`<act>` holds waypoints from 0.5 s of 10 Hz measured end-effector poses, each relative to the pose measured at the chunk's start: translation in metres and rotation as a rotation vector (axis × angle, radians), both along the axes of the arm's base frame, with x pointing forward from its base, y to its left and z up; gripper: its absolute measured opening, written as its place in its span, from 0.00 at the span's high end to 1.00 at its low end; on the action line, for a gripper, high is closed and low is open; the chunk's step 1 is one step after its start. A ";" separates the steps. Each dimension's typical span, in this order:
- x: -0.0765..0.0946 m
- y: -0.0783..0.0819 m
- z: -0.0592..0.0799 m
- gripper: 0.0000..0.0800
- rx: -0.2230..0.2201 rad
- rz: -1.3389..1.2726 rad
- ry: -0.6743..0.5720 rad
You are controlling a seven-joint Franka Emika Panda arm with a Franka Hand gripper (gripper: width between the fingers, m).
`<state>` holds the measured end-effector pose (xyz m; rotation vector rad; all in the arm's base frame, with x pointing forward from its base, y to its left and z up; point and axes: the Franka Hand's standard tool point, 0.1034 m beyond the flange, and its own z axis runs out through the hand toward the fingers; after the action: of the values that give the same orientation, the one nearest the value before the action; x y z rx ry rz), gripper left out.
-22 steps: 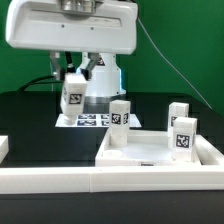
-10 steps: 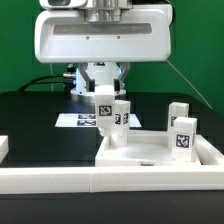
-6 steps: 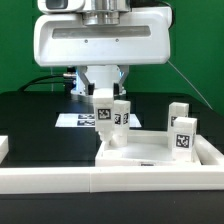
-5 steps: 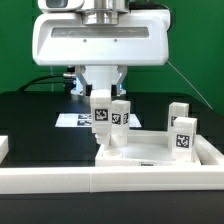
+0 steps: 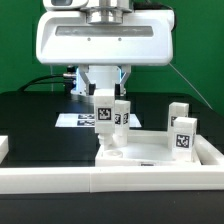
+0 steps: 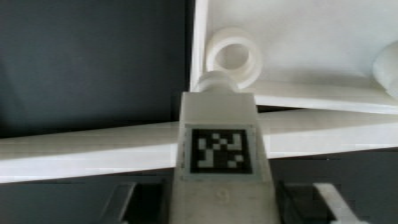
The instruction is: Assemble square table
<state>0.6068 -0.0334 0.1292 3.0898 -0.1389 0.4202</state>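
Note:
My gripper (image 5: 104, 92) is shut on a white peg leg (image 5: 104, 118) with a black-and-white tag. It holds the leg upright over the corner of the square table top (image 5: 150, 158) nearest the exterior view's left. In the wrist view the leg (image 6: 219, 148) sits between the fingers (image 6: 333, 198), and its far end points at a round socket (image 6: 228, 55) in the top's corner. Three more legs stand on the top: one just behind the held leg (image 5: 121, 113), and two at the exterior view's right (image 5: 178, 112) (image 5: 184, 137).
A long white border rail (image 5: 60, 183) runs along the front. The marker board (image 5: 78, 120) lies flat on the black table behind the top. The robot's white hand (image 5: 100, 45) fills the upper middle.
The gripper has carried the leg from the exterior view's left to above the top's corner. Over the last second it has sunk slightly toward the top.

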 end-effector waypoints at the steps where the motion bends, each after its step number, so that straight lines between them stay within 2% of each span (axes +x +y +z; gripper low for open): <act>1: 0.000 -0.005 0.000 0.64 -0.046 0.009 -0.098; 2: -0.007 -0.008 -0.004 0.64 -0.066 0.012 -0.125; 5: -0.008 -0.001 -0.007 0.64 -0.057 0.014 -0.109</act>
<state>0.5991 -0.0342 0.1221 3.0141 -0.1059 0.5825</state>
